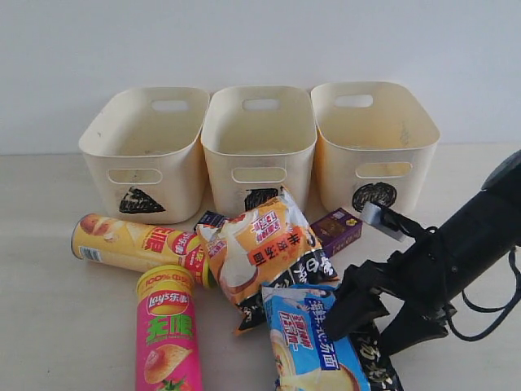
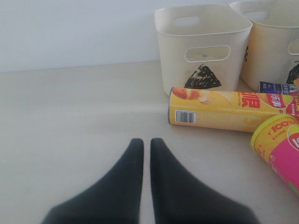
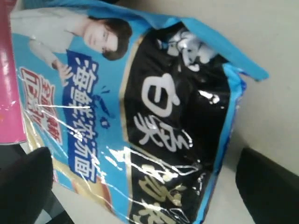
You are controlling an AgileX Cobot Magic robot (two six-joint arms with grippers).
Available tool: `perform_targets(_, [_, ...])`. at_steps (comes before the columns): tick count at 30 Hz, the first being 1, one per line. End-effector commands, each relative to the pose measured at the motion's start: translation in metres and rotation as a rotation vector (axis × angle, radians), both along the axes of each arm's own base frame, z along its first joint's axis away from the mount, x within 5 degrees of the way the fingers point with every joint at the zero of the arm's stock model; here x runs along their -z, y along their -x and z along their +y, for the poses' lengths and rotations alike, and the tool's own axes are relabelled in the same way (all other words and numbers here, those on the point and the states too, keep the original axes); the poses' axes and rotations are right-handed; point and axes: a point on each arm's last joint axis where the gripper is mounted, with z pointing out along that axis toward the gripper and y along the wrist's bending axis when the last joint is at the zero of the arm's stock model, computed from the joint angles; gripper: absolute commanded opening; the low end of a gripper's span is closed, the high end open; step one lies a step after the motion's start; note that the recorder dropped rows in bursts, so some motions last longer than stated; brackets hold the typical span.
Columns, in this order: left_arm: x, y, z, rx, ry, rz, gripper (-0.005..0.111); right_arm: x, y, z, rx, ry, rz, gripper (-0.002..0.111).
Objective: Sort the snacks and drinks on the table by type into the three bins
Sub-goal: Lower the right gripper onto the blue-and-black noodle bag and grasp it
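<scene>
Snacks: 2 tall chip tubes, crinkly foil bags, 2 small cartons, all lying on pale beige bench (image 1: pixel 49 309) in front of bins.
Bins: 3 cream plastic tubs in a row at back. In ext. view: triangle-marked bin (image 1: pixel 183 163) left, square-marked bin (image 1: pixel 297 167) centre, circle-marked bin (image 1: pixel 338 175) right.
Tubes: yellow chip tube (image 1: pixel 134 242) on its side before triangle-marked bin; pink chip tube (image 1: pixel 168 342) w/ yellow lid just beside it.
Bags: orange foil bag (image 1: pixel 260 248) mid-pile; blue foil bag (image 1: pixel 313 346) nearest cam, black-printed foil along its right edge. One bag or two, can't tell.
Cartons: purple carton (image 1: pixel 338 230) just right of orange bag; dark blue carton (image 1: pixel 212 219) peeking out behind it.
Right pincer (image 1: pixel 383 324): released, black fingers spread either side of blue bag's black-printed end; contact can't tell.
Left pincer (image 2: pixel 146 144): clenched on nothing, only a slit b/w fingers, over bare bench, apart from yellow tube.
</scene>
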Motion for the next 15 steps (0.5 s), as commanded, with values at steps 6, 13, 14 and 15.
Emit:
perform_targets(6, [-0.003,0.0,0.0,-0.002,0.009,-0.02,0.004,0.031,0.004,0.013,-0.028,0.018,0.028,0.098])
perform_targets(13, [-0.003,0.0,0.0,-0.002,0.009,-0.02,0.004,0.04,0.006,0.016,-0.071,0.068,0.009,0.0])
perform_targets(14, [-0.003,0.0,0.0,-0.002,0.009,-0.02,0.004,0.041,0.005,0.015,-0.065,0.073,0.007,0.002])
perform_targets(15, [-0.003,0.0,0.0,-0.002,0.009,-0.02,0.004,0.041,0.006,0.015,-0.073,0.072,0.006,0.001])
